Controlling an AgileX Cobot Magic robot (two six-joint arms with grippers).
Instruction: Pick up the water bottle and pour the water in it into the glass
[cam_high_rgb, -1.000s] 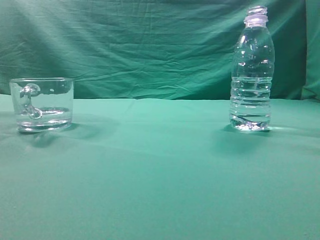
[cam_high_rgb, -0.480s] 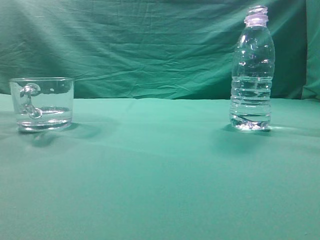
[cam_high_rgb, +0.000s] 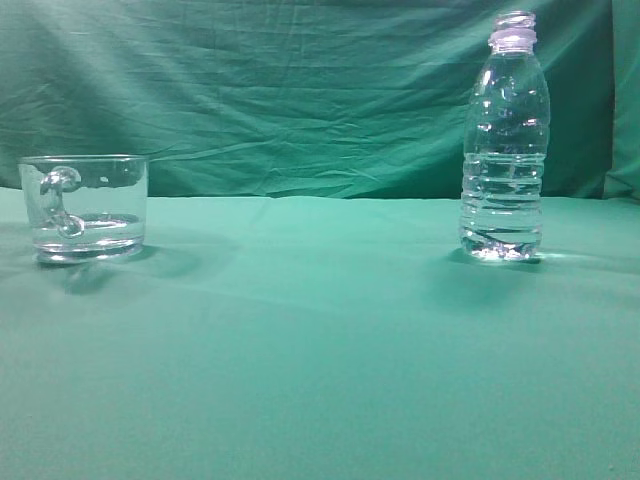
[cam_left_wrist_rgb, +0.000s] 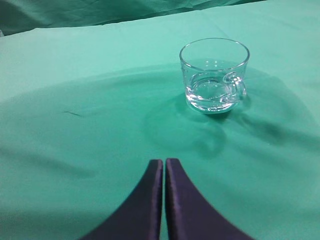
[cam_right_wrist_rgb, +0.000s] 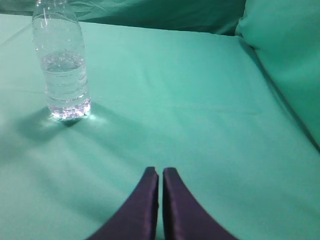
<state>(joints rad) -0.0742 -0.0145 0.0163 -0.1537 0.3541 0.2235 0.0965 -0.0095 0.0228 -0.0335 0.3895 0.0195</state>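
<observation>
The upright clear ribbed plastic water bottle (cam_right_wrist_rgb: 62, 65) is being faced ahead-left by the pressed-together right hand (cam_right_wrist_rgb: 160, 172), judged nearer; the left hand (cam_left_wrist_rgb: 164, 162), likewise together, is being pointed at the short clear glass mug (cam_left_wrist_rgb: 214, 75)

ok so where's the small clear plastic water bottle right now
In the exterior view the small clear plastic water bottle stands upright on the green cloth at right, far from the clear glass mug at left, with neither gripper touching it.

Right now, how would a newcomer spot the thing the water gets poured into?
On the green cloth-covered table, look to the far left of the exterior view, well apart from the tall clear plastic bottle at the right. There stands a short, wide clear glass mug; its curved glass handle and open top set it apart.
</observation>
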